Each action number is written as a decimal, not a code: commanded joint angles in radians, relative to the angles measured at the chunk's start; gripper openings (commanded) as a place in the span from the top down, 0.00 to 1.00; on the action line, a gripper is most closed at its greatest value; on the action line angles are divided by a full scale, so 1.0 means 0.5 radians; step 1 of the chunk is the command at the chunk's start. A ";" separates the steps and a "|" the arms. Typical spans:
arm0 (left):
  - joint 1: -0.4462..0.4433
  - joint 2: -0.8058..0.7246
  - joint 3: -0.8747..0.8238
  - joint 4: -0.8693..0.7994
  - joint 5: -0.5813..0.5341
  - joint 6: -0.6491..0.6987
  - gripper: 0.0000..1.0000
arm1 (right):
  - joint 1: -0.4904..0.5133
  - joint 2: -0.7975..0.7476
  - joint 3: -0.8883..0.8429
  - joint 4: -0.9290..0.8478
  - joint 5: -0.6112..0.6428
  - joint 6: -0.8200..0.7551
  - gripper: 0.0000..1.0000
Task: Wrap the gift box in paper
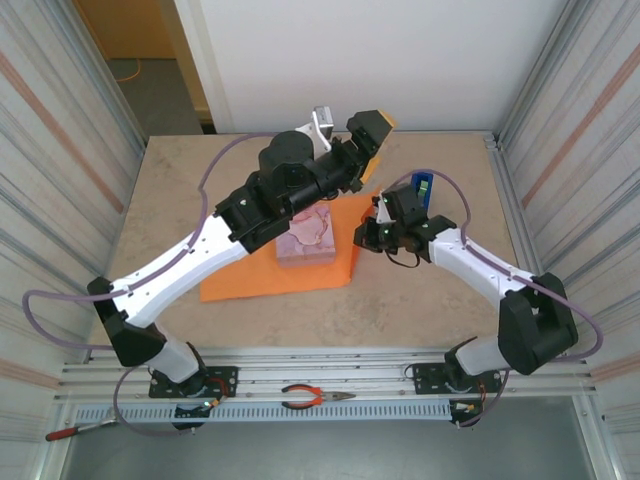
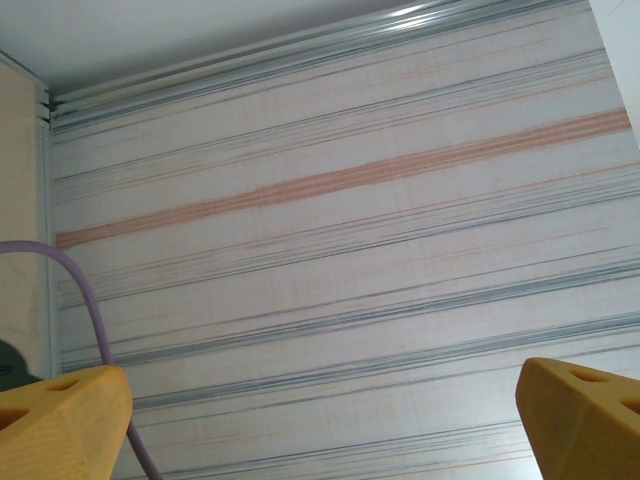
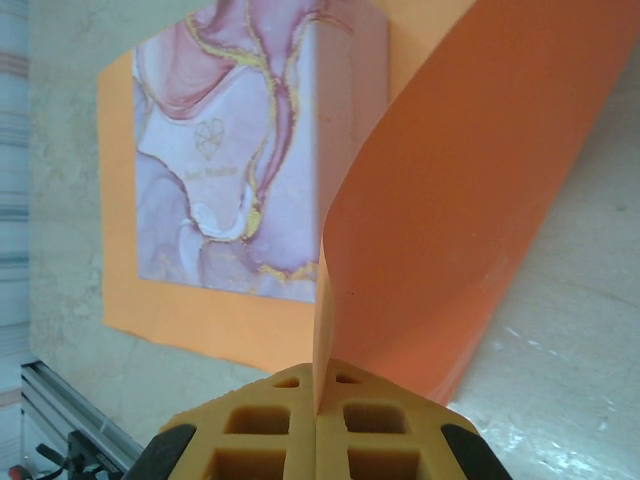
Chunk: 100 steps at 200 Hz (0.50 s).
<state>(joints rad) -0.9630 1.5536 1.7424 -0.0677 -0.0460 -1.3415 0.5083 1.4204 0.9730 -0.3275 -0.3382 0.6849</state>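
The gift box (image 1: pixel 308 240) (image 3: pixel 228 150), pink-and-white marbled, lies flat on the orange paper (image 1: pixel 255 280) in the middle of the table. My right gripper (image 1: pixel 368 222) (image 3: pixel 318 385) sits just right of the box, shut on the paper's right edge. It holds that edge up, so the sheet (image 3: pixel 480 180) curls upward beside the box's right side. My left gripper (image 1: pixel 368 145) (image 2: pixel 320 420) hangs raised over the far side of the table behind the box. Its jaws stand wide open with nothing between the fingers (image 2: pixel 60 420), and they face the striped side wall.
A blue tape dispenser (image 1: pixel 422 183) stands on the table behind my right wrist. Orange-handled pliers (image 1: pixel 315 397) lie on the front rail between the arm bases. Striped walls close in both sides. The left arm's forearm crosses above the paper's left half.
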 commanded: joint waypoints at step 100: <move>0.205 -0.210 -0.019 -0.231 -0.145 0.235 0.01 | 0.250 0.111 0.317 -0.033 -0.071 0.024 1.00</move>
<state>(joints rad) -0.9119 1.5337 1.7508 -0.1040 -0.0650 -1.3045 0.6102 1.4662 1.0851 -0.3397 -0.3603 0.6987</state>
